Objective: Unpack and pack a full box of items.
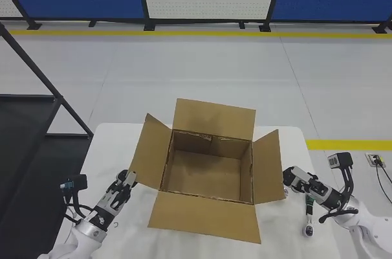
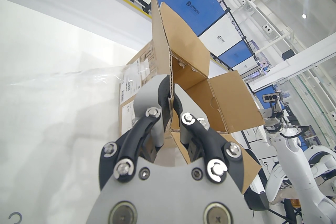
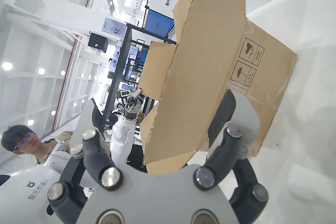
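**Pinching one flap of the open box, straddling the other**

The cardboard box (image 1: 206,175) stands upright in the middle of the white counter (image 1: 283,238). Its top is open and all four flaps are folded outward. The far flap (image 1: 214,118) leans away from the robot and the near flap (image 1: 206,219) slopes down toward it. The left flap (image 1: 149,152) and right flap (image 1: 267,167) spread to the sides. The brown floor of the box is in plain sight from above.

The left arm (image 1: 96,223) comes up from the near left corner of the counter to the outer edge of the left flap. The left jaws are closed on that flap. In the left wrist view the dark pads (image 2: 164,95) press the corrugated edge from both sides, and the cardboard rises edge-on between them.

The right arm (image 1: 325,197) lies along the right side of the counter, its end just beside the outer edge of the right flap. The right jaws stand wide apart and hold nothing. In the right wrist view the flap's near corner reaches in between the two fingers (image 3: 227,114). Whether the dark pad touches the cardboard cannot be told.

A small hand tool (image 1: 308,217) lies flat on the counter beside the right arm, apart from the box.
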